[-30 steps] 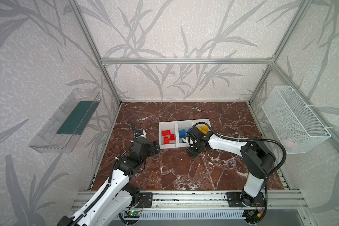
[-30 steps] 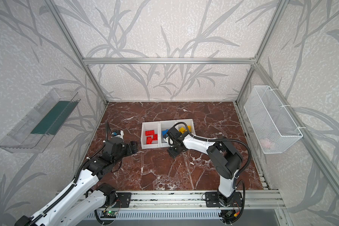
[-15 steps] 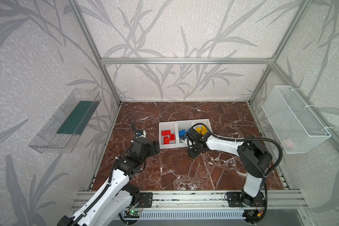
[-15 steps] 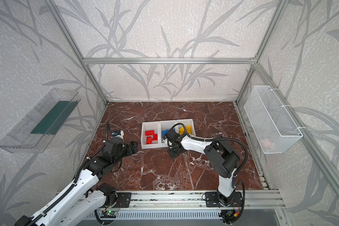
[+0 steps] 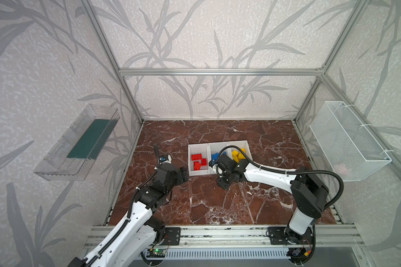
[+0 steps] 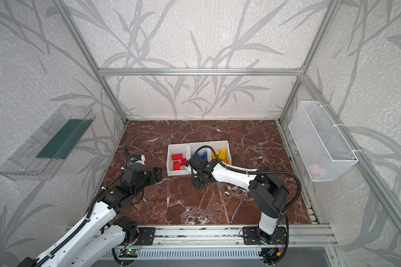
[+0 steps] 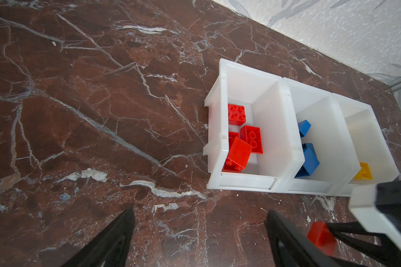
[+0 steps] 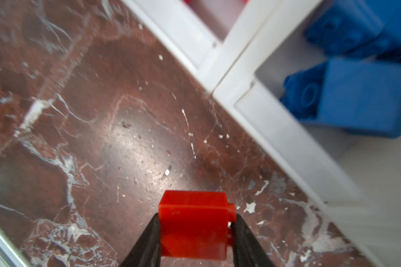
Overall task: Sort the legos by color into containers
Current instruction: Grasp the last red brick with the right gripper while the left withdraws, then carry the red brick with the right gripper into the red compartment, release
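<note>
1. a small red studded plastic brick (image 8: 193,222) is clamped between the black fingers of the right gripper (image 8: 195,231), over the red-brown marble tabletop (image 8: 102,115), just in front of the bins.
2. the three joined white plastic open-top bins (image 7: 241,182) hold red bricks (image 7: 250,138), blue bricks (image 7: 309,159) and yellow bricks (image 5: 235,153), one colour each.
3. the left gripper (image 7: 199,211) hangs with its fingers spread wide and nothing between them, near the front of the bin with the red bricks.

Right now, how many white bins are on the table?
3, joined in a row: the left bin holds red bricks, the middle bin blue bricks, the right bin yellow bricks. None looks hidden.
</note>
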{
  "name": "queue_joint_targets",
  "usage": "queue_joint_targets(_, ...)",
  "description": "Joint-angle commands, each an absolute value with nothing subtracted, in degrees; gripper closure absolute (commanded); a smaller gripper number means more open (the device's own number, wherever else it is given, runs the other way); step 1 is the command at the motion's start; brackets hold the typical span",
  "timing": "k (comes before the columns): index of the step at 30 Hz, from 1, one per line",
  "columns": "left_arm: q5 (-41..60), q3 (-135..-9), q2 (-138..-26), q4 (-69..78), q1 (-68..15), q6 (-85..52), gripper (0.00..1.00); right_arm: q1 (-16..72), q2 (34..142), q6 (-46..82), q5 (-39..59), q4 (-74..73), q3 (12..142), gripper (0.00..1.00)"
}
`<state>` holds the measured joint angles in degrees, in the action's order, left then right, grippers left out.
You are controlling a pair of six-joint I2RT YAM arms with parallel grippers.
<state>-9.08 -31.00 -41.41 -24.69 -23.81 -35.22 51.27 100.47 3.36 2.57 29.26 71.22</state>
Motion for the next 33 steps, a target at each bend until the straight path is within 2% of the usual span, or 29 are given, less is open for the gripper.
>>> queue_joint_targets(1,-11.42,-29.23,-38.81,-26.55,-23.53,-37.81,0.09,51.15,99.38,1.36,2.33,29.27,78.49,0.67)
queue_joint_targets(6,-11.34,-28.65,-37.37,-26.64,-23.50,-38.17,0.09,51.06,107.82,0.19,-0.69,29.93,89.48,0.67)
queue_joint_targets(12,-10.74,-28.92,-37.71,-26.91,-23.52,-38.47,0.09,50.05,119.31,4.82,-3.35,32.34,100.99,0.67)
queue_joint_targets(14,-10.79,-28.96,-37.60,-27.27,-23.55,-38.65,0.09,49.86,121.53,6.29,-4.01,33.38,103.77,0.60)
queue_joint_targets(16,-10.98,-28.82,-37.23,-27.50,-23.53,-39.02,0.09,49.48,122.56,7.51,-4.42,34.89,105.98,0.43)
queue_joint_targets(17,-11.12,-28.59,-37.02,-27.47,-23.54,-39.18,0.09,49.48,122.37,7.72,-4.35,34.90,106.22,0.40)
queue_joint_targets(20,-11.49,-27.88,-36.48,-26.66,-23.55,-39.63,0.09,49.39,119.45,7.21,-3.52,32.50,103.77,0.34)
queue_joint_targets(26,-11.72,-27.47,-36.81,-24.30,-23.51,-39.74,0.09,49.33,110.88,6.94,-5.60,27.68,95.45,0.31)
queue_joint_targets(33,-15.47,-30.15,-36.54,-22.56,-23.51,-35.91,0.09,47.78,92.42,6.46,-10.05,16.34,79.47,0.28)
